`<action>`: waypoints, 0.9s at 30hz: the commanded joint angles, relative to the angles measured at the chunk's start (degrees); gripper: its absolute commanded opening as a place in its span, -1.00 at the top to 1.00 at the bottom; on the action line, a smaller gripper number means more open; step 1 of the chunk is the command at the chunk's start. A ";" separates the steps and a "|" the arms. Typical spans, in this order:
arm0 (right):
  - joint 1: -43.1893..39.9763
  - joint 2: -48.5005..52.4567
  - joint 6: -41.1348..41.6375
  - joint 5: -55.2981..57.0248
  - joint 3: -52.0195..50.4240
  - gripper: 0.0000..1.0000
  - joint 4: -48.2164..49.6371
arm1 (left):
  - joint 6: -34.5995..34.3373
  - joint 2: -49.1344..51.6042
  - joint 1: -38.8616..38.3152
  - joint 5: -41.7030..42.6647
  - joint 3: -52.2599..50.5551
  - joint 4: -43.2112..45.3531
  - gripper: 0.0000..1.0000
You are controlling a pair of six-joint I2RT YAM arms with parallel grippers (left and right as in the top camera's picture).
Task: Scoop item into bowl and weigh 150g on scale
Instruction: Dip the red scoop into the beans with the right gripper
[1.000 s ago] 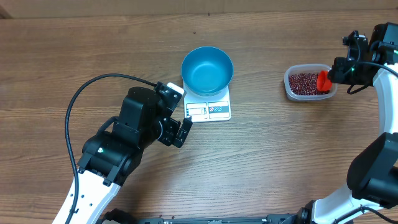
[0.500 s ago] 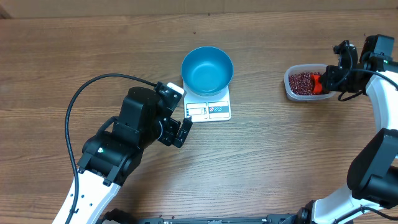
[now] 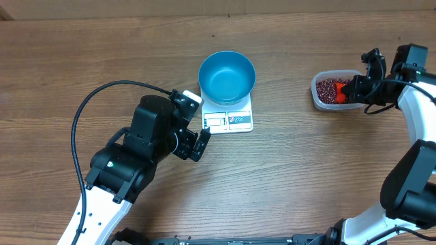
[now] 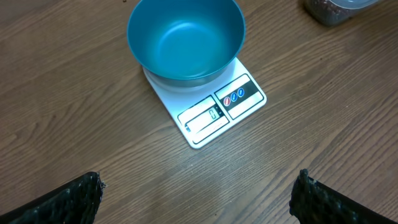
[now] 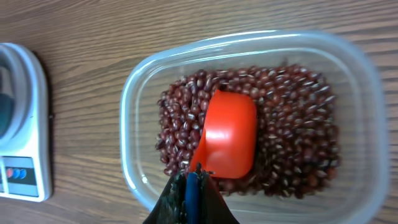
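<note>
On the left gripper, jaws spread wide, closed on nothing. Hangs over the brown wood-grain table, just left of the display edge of the scale, touching neither scale nor bowl.

Next to the right, the small flat white rectangular kitchen scale. Lies flat on the wood, display window and button panel along its near edge. Carries on its far half the round, deep, bright blue bowl, upright, showing only its plain blue inside and overhanging the platform at the far side.

Further right, well apart from the scale, the clear rounded-rectangular plastic tub. Stands on the table and holds the loose maroon heap of many small dark red-brown beans, spread across its floor.

In the middle of that heap, the bright orange-red plastic measuring scoop. Rests with its cup touching the beans; cup up or cup down, impossible to tell.

At the far right, the right gripper. Pinches the scoop's blue handle tip, jaws pressed together on it, over the tub's right rim.
</note>
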 commanded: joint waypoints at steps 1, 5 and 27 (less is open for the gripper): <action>0.44 0.20 2.29 -2.91 -1.90 0.92 -0.59 | 0.90 -0.66 0.24 0.63 0.46 0.17 -0.99; 0.44 0.31 4.74 -2.91 -1.92 0.92 -0.15 | 0.90 -0.66 0.24 0.63 0.46 0.17 -0.99; -4.37 3.37 6.88 -13.11 -1.99 0.92 1.44 | 0.90 -0.66 0.24 0.63 0.46 0.17 -0.99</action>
